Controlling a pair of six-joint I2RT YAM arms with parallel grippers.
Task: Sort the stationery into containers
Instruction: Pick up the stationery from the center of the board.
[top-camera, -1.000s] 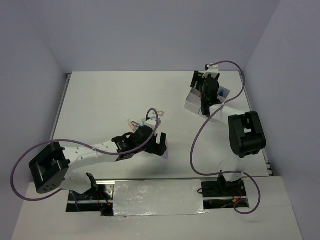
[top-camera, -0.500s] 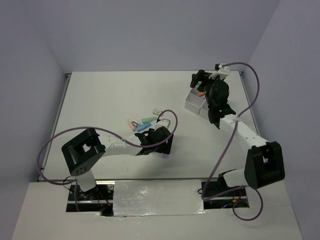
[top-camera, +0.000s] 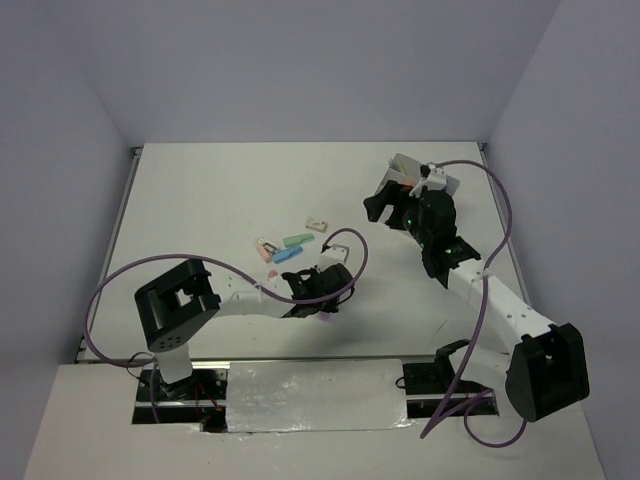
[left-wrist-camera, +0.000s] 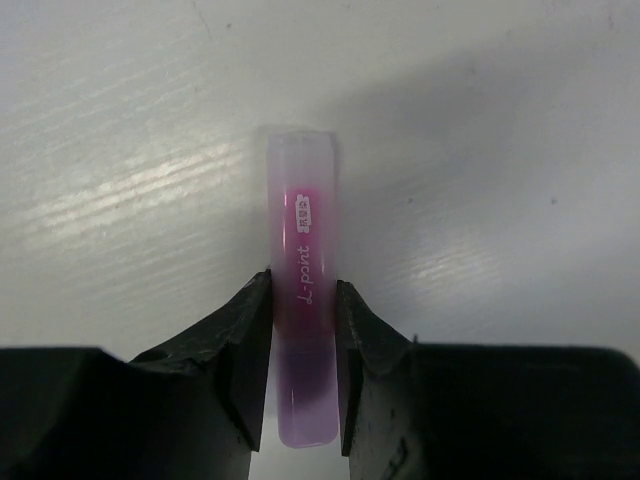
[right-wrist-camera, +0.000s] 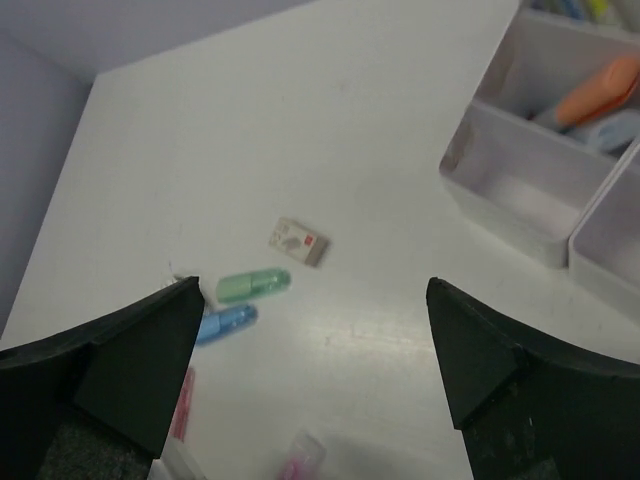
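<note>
Top external shows a white table (top-camera: 220, 190) between pale purple walls (top-camera: 300, 70). Left wrist shows the left gripper (left-wrist-camera: 302, 330) squeezing a pink marker (left-wrist-camera: 302, 250). The right gripper (right-wrist-camera: 312, 298) is spread wide.

White matte table (top-camera: 200, 200), tray (right-wrist-camera: 505, 215) at far right, eraser (right-wrist-camera: 299, 241) mid-table, green marker (right-wrist-camera: 254, 285) and blue marker (right-wrist-camera: 226, 322) close together just nearer, thin pink piece (right-wrist-camera: 181, 405) beside the blue one, pink marker (left-wrist-camera: 303, 240) flat, apart, toward near edge.
</note>
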